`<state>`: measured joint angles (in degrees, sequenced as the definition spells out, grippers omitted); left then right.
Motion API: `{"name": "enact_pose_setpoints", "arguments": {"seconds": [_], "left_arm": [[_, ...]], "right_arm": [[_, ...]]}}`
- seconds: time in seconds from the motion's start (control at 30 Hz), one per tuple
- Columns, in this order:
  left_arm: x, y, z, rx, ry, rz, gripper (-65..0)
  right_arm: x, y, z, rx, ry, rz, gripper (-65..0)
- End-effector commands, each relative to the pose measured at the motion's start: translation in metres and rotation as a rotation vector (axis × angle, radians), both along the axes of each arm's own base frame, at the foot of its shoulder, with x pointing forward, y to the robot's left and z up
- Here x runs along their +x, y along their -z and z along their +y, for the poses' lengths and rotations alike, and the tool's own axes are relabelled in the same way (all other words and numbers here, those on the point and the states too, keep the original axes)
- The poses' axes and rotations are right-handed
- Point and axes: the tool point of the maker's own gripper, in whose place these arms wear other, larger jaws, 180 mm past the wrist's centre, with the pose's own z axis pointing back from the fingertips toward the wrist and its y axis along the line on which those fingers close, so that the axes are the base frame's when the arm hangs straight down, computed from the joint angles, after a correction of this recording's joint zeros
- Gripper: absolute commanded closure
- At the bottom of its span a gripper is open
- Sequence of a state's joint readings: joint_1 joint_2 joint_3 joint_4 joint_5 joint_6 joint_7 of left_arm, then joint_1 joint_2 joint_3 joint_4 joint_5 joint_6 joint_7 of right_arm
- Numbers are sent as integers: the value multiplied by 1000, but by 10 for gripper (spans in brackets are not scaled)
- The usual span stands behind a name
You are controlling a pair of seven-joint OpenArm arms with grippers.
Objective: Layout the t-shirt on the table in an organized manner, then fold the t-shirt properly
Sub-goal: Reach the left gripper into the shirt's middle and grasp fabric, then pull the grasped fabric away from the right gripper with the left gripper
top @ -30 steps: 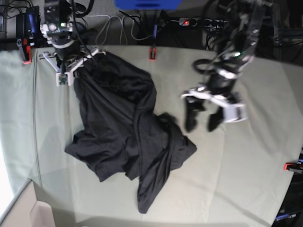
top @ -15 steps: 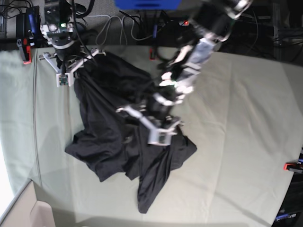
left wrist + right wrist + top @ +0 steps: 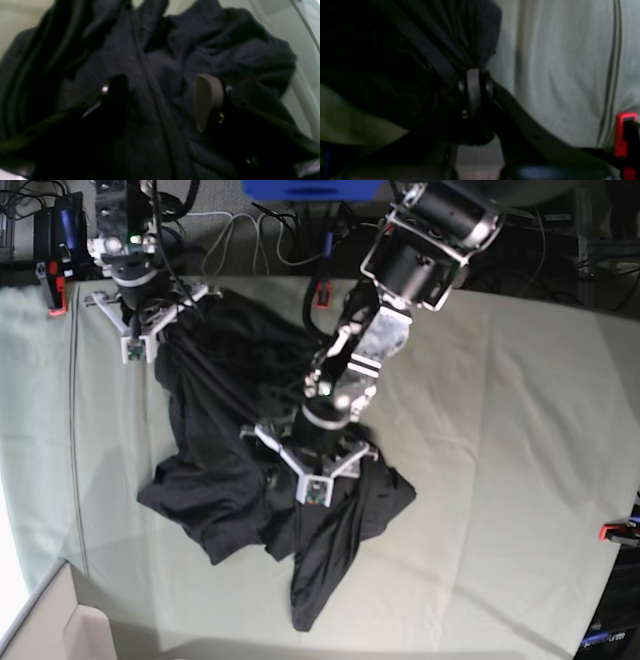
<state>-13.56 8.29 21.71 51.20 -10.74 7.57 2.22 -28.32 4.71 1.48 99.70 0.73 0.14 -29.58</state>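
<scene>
A: What does the left arm [image 3: 385, 330] look like from the base view?

B: Black cylindrical joints toward one o'clock, then silver-grey links. A small green light glows near the wrist, and pale angular brackets flare out above the left gripper [image 3: 312, 470].

A: And its fingers?

B: On the wrist view, one finger [image 3: 208, 100] wears a smooth grey-brown oval pad; the other, at nine o'clock, is black with a bright screw.

A: The right arm [image 3: 128, 240]?

B: Black, a green light, white brackets. The right gripper [image 3: 473, 88] shows a narrow grey pad with round screws beside it.
</scene>
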Motion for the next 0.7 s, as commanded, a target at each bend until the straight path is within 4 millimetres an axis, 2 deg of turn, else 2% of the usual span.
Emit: {"name": "enact_pose_setpoints", "arguments": {"seconds": [0.0,0.17,0.27,0.33,0.47,0.53,0.6,0.67], "left_arm": [[16,-22,-7,-18,0,-64,-402],[16,3,-2,40,15,46,-400],[15,6,-1,46,15,56,-383],[14,6,-1,45,15,56,-303],[12,9,0,43,7,62,-25],[8,5,0,24,-2,52,0],[7,-7,7,-22,-42,29,-27],[5,-24,18,-71,-93,-9,0]], "right_arm": [[1,-4,-2,-7,1,-17,0],[7,-2,-1,-4,1,-20,0],[7,-3,-1,-4,1,-22,0],[8,-3,-1,-4,1,-23,0],[9,-3,-1,-5,0,-28,0],[9,-4,-2,-7,-1,-29,0],[16,-6,-2,-6,0,-40,0],[18,-7,-2,-7,1,-45,0]]}}
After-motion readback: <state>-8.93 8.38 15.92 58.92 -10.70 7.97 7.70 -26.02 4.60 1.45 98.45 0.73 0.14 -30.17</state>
